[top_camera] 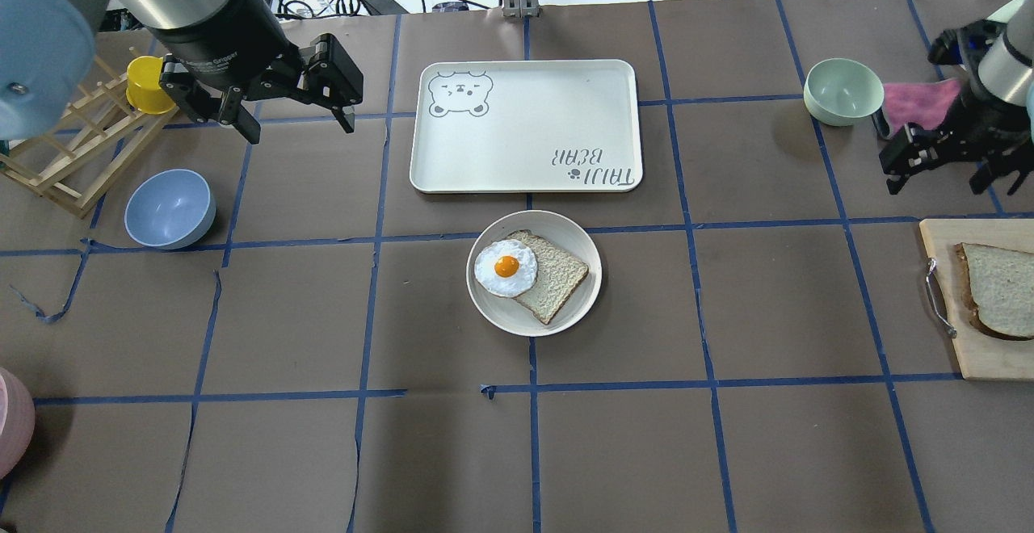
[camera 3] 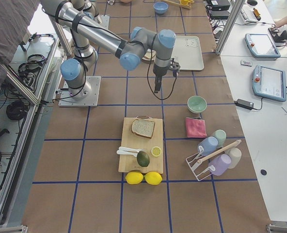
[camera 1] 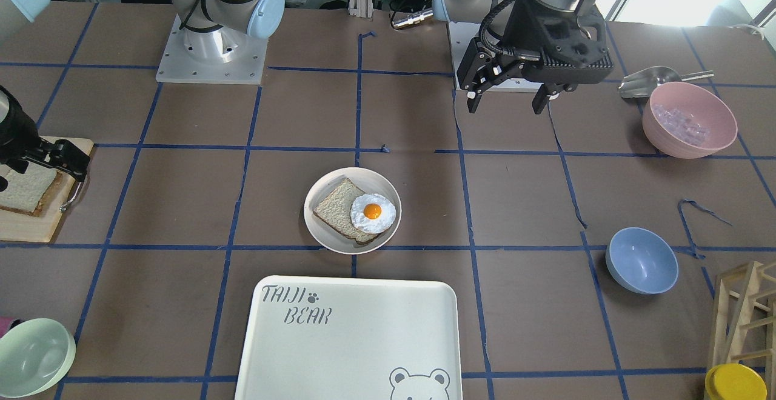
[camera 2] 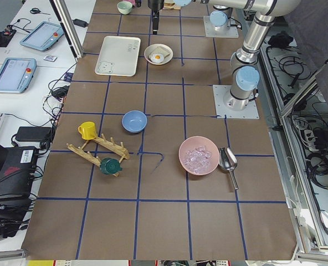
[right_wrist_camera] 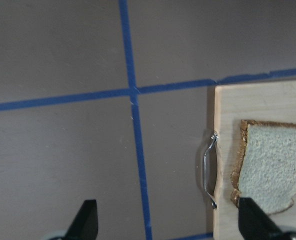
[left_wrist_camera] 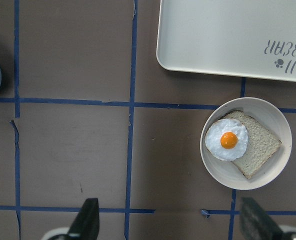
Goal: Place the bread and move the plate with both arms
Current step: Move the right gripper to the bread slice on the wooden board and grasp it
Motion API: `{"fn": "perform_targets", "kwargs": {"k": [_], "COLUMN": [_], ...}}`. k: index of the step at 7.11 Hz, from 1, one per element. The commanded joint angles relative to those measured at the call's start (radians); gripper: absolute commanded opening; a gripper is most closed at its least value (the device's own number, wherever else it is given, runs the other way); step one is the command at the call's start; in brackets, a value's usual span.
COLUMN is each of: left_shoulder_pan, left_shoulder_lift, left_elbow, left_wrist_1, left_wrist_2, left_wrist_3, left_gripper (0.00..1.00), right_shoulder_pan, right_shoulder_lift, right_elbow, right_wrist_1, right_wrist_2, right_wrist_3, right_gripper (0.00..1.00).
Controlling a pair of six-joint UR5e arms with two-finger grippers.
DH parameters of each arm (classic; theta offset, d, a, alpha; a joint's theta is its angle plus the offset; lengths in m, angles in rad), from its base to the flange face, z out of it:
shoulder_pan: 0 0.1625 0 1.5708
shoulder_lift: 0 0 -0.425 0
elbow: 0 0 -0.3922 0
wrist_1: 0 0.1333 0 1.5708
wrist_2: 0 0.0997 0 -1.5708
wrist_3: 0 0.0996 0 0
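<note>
The bread point(top_camera: 1002, 291) lies flat on a wooden cutting board point(top_camera: 980, 357) at the table's right end, its dark crust facing the board's metal handle point(top_camera: 937, 299). The right gripper point(top_camera: 937, 182) hovers near the board's far edge, fingers spread wide and holding nothing, just beside a pink cloth point(top_camera: 917, 105) and a green bowl point(top_camera: 843, 90). The plate point(top_camera: 493, 315) sits mid-table, well apart from the board, already carrying a paler slice point(top_camera: 561, 279) with a fried egg point(top_camera: 506, 267) overlapping it. The white tray point(top_camera: 525, 125) lies just beyond the plate. The left gripper point(top_camera: 300, 131) hangs with its fingers spread, empty, near a blue bowl point(top_camera: 170, 208), a wooden rack point(top_camera: 65, 161) and a yellow cup point(top_camera: 148, 85).
</note>
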Motion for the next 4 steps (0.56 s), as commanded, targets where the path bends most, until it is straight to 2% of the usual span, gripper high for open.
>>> {"fn": "perform_targets", "kwargs": {"k": [1,3,4], "left_shoulder_pan": [0.0,0.0,0.0], "left_shoulder_lift": [0.0,0.0,0.0], "left_elbow": [0.0,0.0,0.0], "left_wrist_1": [0.0,0.0,0.0], "left_wrist_2": [0.0,-0.002,0.0], "left_wrist_3": [0.0,0.0,0.0], "left_gripper": [1.0,1.0,1.0], "right_shoulder_pan": [-0.146,-0.205,-0.21], "right_shoulder_lift": [0.06,0.129,0.13], "right_elbow": [0.191,0.19,0.188], "right_wrist_1": [-0.268,-0.282,-0.282], "right_wrist_2": [-0.003,-0.014,-0.046], "right_wrist_3": [-0.157,-0.218,-0.22], "right_gripper": [0.93,0.75,0.58]}}
